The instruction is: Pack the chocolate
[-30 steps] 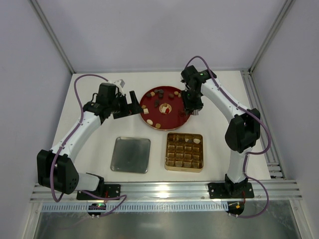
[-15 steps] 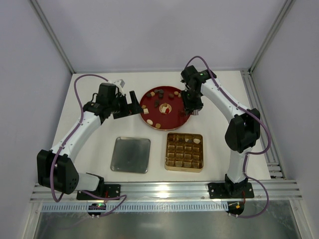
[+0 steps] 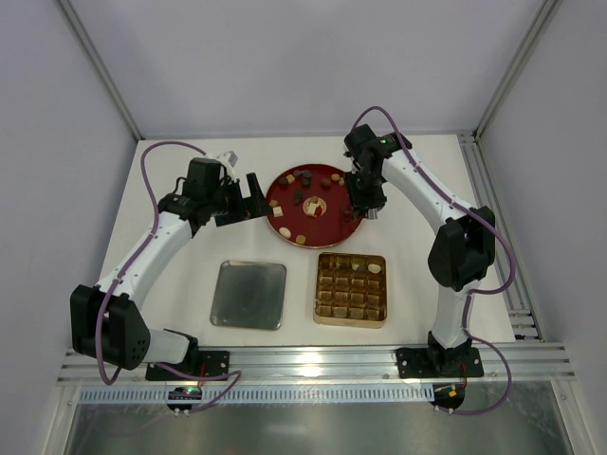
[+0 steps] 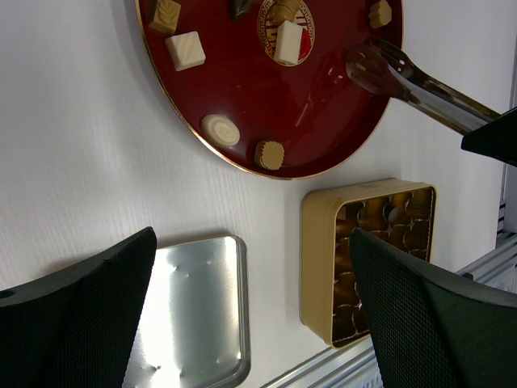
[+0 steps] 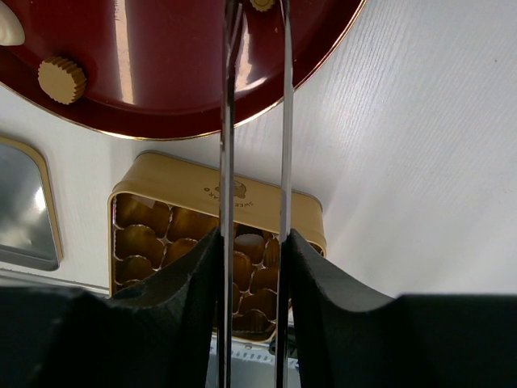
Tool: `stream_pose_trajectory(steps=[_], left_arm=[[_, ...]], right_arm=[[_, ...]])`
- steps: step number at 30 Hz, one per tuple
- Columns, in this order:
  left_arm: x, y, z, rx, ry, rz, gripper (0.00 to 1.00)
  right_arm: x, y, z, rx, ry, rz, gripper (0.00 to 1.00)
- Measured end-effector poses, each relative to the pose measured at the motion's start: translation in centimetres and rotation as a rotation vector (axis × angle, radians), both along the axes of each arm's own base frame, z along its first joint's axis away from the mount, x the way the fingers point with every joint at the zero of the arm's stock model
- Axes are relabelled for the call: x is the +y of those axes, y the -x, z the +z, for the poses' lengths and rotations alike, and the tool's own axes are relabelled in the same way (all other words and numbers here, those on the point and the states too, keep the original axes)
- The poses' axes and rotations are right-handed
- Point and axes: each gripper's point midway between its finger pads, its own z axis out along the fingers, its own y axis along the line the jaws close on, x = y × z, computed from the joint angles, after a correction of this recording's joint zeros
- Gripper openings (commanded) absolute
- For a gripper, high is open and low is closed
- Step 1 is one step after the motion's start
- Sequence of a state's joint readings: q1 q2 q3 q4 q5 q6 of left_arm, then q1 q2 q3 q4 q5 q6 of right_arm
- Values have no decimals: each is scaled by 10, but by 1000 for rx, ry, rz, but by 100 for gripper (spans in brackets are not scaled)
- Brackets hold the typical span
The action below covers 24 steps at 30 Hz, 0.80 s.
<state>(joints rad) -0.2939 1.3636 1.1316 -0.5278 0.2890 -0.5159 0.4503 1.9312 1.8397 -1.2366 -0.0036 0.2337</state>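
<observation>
Holding chocolate (image 4: 186, 50): red plate (image 4: 242, 105) many, tin (image 4: 317, 259) few

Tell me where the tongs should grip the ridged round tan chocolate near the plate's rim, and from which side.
Pinch the ridged chocolate across its fluted side wall, with the tongs descending from above. It lies flat and low on the red plate, close to the rim, so a sideways approach would likely catch there.
</observation>
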Motion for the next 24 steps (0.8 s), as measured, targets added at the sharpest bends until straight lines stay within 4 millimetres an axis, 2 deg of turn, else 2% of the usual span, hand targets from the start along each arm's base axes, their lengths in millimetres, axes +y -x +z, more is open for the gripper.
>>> stream_pose_trajectory(steps=[11,24], left_arm=[[0,0,0,0,0,0,100],[0,0,0,0,0,0,100]], right_arm=[[0,-1,0,-2,-1,0,29],[2,-3,5,-16,-8,0,29]])
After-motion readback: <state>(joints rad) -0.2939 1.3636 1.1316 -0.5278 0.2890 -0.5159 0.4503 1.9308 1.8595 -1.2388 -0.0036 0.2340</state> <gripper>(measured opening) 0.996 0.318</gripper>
